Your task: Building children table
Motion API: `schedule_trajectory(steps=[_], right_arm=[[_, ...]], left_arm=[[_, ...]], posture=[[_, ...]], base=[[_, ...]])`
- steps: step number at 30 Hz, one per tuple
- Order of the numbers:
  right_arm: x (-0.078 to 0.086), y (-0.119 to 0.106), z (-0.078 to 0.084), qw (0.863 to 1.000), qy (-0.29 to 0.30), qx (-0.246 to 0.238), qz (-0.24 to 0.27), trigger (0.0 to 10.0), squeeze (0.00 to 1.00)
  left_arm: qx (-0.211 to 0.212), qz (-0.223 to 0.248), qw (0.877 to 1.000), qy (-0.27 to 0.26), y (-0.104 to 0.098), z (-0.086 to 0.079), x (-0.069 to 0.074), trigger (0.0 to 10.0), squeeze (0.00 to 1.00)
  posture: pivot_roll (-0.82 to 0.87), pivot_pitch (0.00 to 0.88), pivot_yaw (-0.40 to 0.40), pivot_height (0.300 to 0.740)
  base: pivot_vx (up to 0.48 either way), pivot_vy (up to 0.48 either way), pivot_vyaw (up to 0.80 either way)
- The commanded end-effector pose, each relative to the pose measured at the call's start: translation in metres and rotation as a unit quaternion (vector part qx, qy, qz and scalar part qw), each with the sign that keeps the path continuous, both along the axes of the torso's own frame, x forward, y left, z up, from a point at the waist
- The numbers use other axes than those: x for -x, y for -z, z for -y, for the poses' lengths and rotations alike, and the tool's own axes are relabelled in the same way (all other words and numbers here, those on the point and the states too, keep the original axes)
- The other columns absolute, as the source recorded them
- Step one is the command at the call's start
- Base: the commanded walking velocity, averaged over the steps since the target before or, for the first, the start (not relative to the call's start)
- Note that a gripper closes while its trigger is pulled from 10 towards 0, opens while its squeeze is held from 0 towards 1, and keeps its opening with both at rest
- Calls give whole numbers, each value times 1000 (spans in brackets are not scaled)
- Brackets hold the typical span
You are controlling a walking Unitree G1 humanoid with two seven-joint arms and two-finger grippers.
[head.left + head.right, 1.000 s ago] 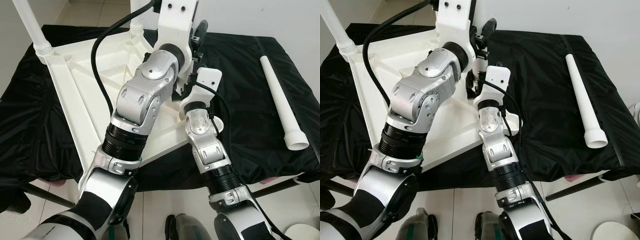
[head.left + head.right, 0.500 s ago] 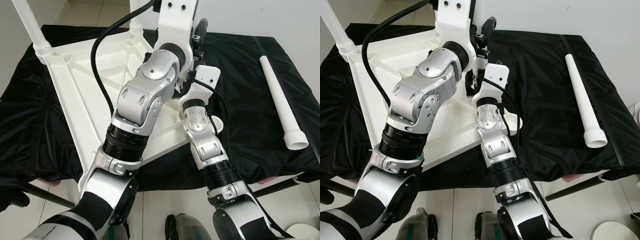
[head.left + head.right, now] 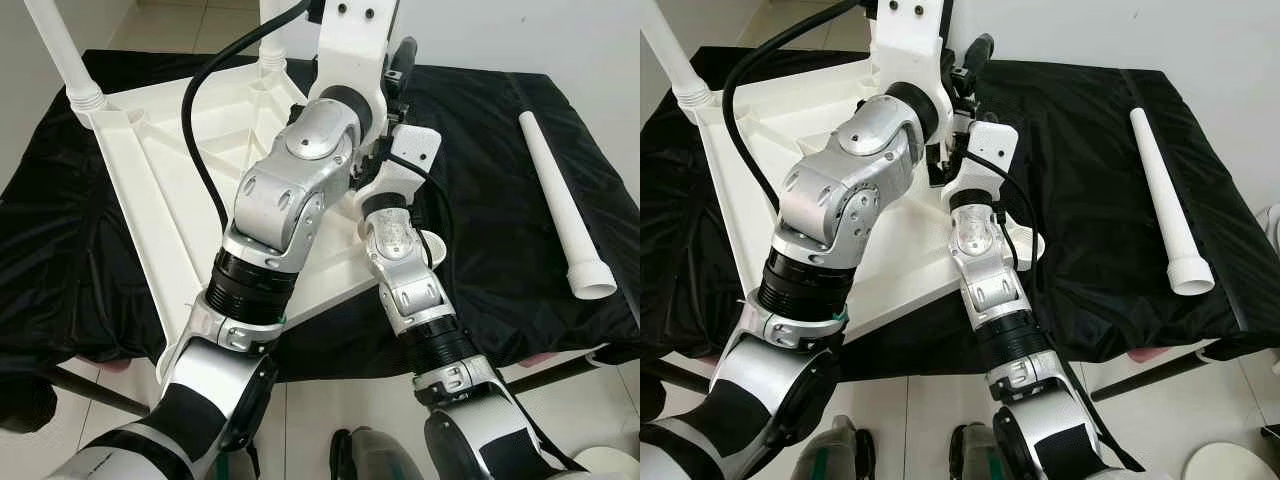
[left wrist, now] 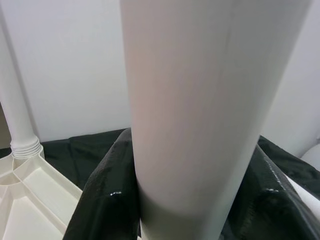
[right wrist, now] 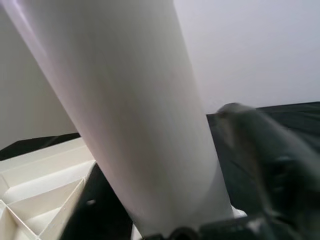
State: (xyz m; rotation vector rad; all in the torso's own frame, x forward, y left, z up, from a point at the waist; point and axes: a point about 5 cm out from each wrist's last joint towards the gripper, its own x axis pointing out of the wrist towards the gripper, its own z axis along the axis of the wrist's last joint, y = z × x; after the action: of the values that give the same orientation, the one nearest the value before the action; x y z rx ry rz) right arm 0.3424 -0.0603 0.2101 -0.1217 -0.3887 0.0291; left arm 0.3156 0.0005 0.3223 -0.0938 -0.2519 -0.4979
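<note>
The white plastic table [image 3: 170,170] lies upside down on a black cloth. One white leg [image 3: 60,50] stands in its far left corner and another [image 3: 272,35] in its back corner. Both arms reach over the table's right side. In the left wrist view my left gripper [image 4: 182,210] is shut on a thick upright white leg [image 4: 200,100], a black finger [image 4: 105,200] pressing on each side. The same leg [image 5: 140,110] sits close before my right gripper [image 5: 170,215]. A round corner socket [image 3: 432,245] shows beside my right forearm.
A loose white leg [image 3: 560,200] lies on the black cloth [image 3: 500,240] at the right, wide end toward me. The cloth-covered surface ends just before my body, with tiled floor below. A white wall stands behind.
My right wrist has shifted up and to the left, closer to the left gripper and the leg. The left arm and the table have stayed put.
</note>
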Motion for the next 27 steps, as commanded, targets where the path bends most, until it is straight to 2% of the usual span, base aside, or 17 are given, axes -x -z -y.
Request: schedule_trajectory(steps=[1,2,4,5,11,17,18,19,20,27], right_arm=[[-1,-1,0,1000,-2,-11,0,3216,0],[-1,-1,0,1000,-2,-15,0,1882,0],[-1,-1,0,1000,-2,-15,0,1882,0],[-1,-1,0,1000,-4,-19,-2,0,0],[-5,5,4,999,5,-47,-28,0,0],[-6,6,6,998,10,-52,-32,0,0],[-7,7,8,997,19,-58,-36,10000,0],[-7,7,8,997,19,-58,-36,10000,0],[-8,7,11,997,27,-58,-37,10000,0],[-10,7,14,997,37,-64,-38,10000,0]], left_arm=[[17,-2,999,27,-3,13,9,10000,0],[17,-2,999,28,-3,13,9,10000,0],[17,-2,999,28,-3,13,9,10000,0],[18,-2,999,28,-3,13,9,10000,0],[19,1,1000,25,-6,11,10,10000,0],[19,2,1000,24,-6,11,10,10000,0],[19,6,999,26,-7,11,10,10000,761],[19,6,999,26,-7,11,10,10000,761],[23,9,999,41,-7,12,12,10000,1000],[39,10,997,61,-7,13,14,10000,1000]], posture=[[-91,55,-35,740],[-91,57,-34,740],[-91,57,-34,740],[-91,57,-34,740],[-86,56,-38,740],[-86,56,-38,740],[-81,52,-41,740],[-81,52,-41,740],[-81,48,-40,740],[-82,43,-38,740]], base=[[0,0,0],[0,0,0],[0,0,0],[0,0,0],[0,0,0],[0,0,0],[0,0,0],[0,0,0],[0,0,0],[0,0,0]])
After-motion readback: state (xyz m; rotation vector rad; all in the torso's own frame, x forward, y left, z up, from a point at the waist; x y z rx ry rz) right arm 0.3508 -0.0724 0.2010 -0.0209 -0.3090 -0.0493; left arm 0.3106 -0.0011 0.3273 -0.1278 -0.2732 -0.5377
